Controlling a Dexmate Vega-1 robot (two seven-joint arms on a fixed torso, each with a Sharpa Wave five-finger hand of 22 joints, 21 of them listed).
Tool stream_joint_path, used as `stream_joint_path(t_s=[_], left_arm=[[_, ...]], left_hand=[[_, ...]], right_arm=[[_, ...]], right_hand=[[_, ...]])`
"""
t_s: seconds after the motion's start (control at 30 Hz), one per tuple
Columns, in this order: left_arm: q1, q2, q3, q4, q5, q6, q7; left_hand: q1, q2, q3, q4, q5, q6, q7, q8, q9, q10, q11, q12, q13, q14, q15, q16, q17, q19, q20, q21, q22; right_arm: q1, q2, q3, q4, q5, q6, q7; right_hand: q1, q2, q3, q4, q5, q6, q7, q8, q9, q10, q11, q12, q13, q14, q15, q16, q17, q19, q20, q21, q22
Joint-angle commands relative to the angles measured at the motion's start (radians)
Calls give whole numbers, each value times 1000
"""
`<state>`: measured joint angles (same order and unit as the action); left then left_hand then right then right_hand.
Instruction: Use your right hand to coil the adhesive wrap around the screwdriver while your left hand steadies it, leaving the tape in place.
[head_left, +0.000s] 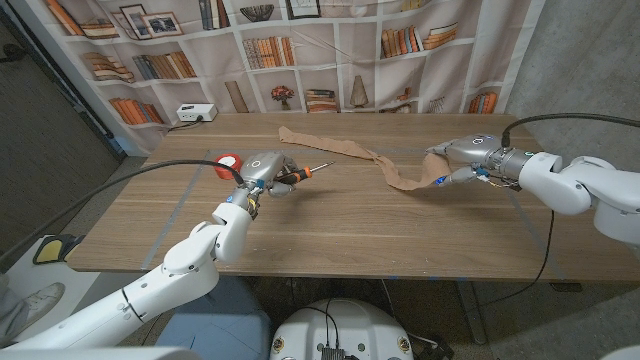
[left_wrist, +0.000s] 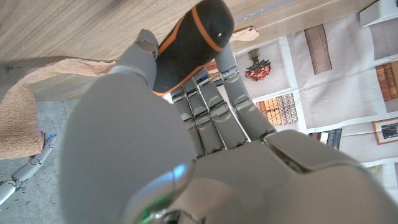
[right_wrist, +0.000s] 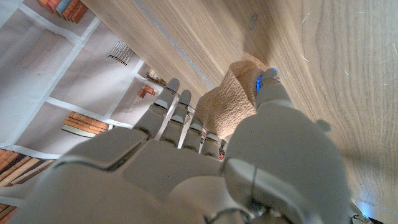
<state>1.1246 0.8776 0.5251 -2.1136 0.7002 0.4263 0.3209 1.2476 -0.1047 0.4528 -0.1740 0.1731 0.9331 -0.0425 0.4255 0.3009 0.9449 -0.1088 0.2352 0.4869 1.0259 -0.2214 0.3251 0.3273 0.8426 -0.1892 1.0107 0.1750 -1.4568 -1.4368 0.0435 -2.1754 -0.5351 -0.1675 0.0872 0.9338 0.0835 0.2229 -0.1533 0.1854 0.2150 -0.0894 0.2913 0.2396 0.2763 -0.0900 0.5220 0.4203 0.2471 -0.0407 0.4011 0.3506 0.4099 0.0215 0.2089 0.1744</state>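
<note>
- The left robot hand (head_left: 264, 172) grips the screwdriver (head_left: 303, 172) by its black-and-orange handle, shaft pointing toward the bench (head_left: 330, 235) middle.
- The right robot hand (head_left: 470, 160) pinches one end of the tan adhesive wrap (head_left: 350, 150), which trails across the bench, apart from the screwdriver.
- A red tape roll (head_left: 229, 165) sits just beside the left robot hand.

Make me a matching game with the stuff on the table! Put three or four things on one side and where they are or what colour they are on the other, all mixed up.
Things:
1. screwdriver
2. tan wrap
3. red tape roll
4. white power strip

Clues:
A. at the table's far left corner
B. long strip on the table, one end pinched by the right hand
C. black-and-orange handle gripped by the left hand
D. round, just left of the left hand

Pairs: 1-C, 2-B, 3-D, 4-A
</note>
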Motion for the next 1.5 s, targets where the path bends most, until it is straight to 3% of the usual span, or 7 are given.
stream_joint_path(t_s=[0.03, 0.5, 1.5], left_arm=[[-5, -4, -1, 10, -6, -7, 4], [-22, -27, 25, 37, -5, -16, 7], [-138, -90, 103, 113, 30, -83, -17]], left_hand=[[212, 215, 20, 5, 8, 31, 22, 3, 19, 6, 4, 0, 1, 12, -4, 7, 3, -2, -5, 7, 3], [214, 214, 21, 4, 8, 31, 23, -1, 17, 8, 3, 1, 3, 12, -5, 7, 6, -4, -5, 11, 3], [214, 213, 22, 6, 7, 33, 21, -6, 16, 8, 2, -2, 4, 12, -5, 8, 10, -10, -5, 19, 3]], right_arm=[[-16, 118, 60, -27, -81, 106, 72], [47, 187, 13, -41, -99, 228, 130], [72, 297, 22, -79, -69, 398, 138]], right_hand=[[3, 14, -2, 2, 5, 10, 0, 7, 5, 11, -6, 5, 5, -1, -164, 9, 2, -7, 1, -1, 4], [3, 12, -8, 5, 5, 22, -4, 9, 7, 21, -10, 13, 11, -2, -166, 9, 6, -9, 3, -3, 3], [8, 13, -17, 7, 6, 36, -2, 9, 9, 33, -13, 24, 22, 10, -173, 12, 12, -6, 4, -4, 3]])
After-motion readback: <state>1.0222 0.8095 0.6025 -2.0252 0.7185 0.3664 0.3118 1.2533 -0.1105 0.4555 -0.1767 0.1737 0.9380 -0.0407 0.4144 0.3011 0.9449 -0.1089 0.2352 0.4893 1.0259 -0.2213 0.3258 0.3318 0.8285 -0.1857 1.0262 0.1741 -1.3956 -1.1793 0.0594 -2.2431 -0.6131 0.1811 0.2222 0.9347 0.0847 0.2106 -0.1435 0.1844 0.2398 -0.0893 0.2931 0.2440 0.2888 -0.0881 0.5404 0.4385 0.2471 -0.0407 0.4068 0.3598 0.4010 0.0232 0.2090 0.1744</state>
